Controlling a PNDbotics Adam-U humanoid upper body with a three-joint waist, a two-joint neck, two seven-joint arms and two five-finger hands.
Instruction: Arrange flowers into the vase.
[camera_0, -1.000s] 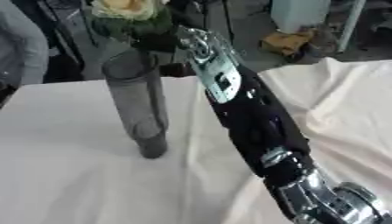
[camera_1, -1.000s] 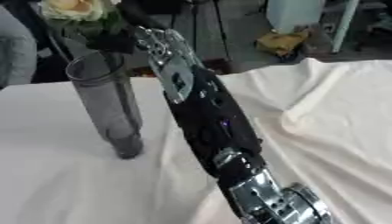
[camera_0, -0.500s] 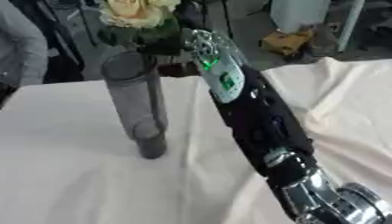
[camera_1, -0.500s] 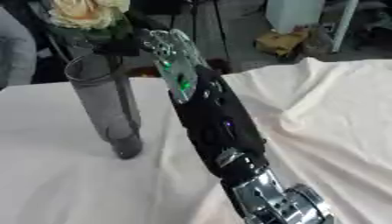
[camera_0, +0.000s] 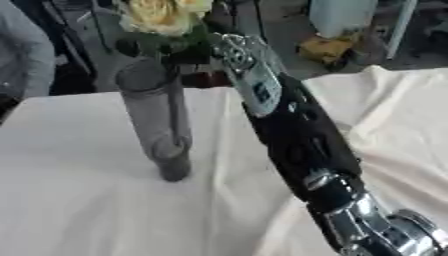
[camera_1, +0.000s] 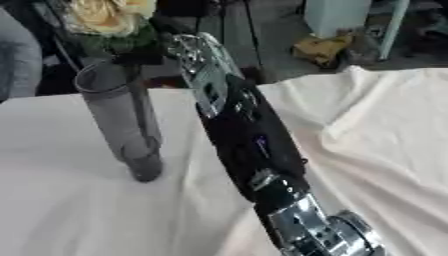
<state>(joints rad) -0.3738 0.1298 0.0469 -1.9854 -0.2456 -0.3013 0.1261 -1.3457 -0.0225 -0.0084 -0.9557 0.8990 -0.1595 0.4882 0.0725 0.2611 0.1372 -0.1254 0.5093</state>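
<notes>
A tall grey see-through vase (camera_0: 157, 115) stands slightly tilted on the white cloth. A cream-yellow rose (camera_0: 162, 15) with dark green leaves sits just above its rim. The stem (camera_0: 176, 115) runs down inside the tube. My right arm (camera_0: 293, 130) reaches up from the lower right. My right hand (camera_0: 214, 27) is beside the leaves at the top edge. Its dark shape merges with the leaves, so the grip is hidden. My left hand shows in no view.
The white tablecloth (camera_0: 394, 130) lies in folds at the right. A person's grey sleeve (camera_0: 22, 55) shows at the far left edge. Beyond the table are dark stands and a yellowish bundle (camera_0: 328, 47) on the floor.
My right forearm has turned at the wrist and moved a little to the right. The rose head has shifted slightly right with it. The vase has stayed in place.
</notes>
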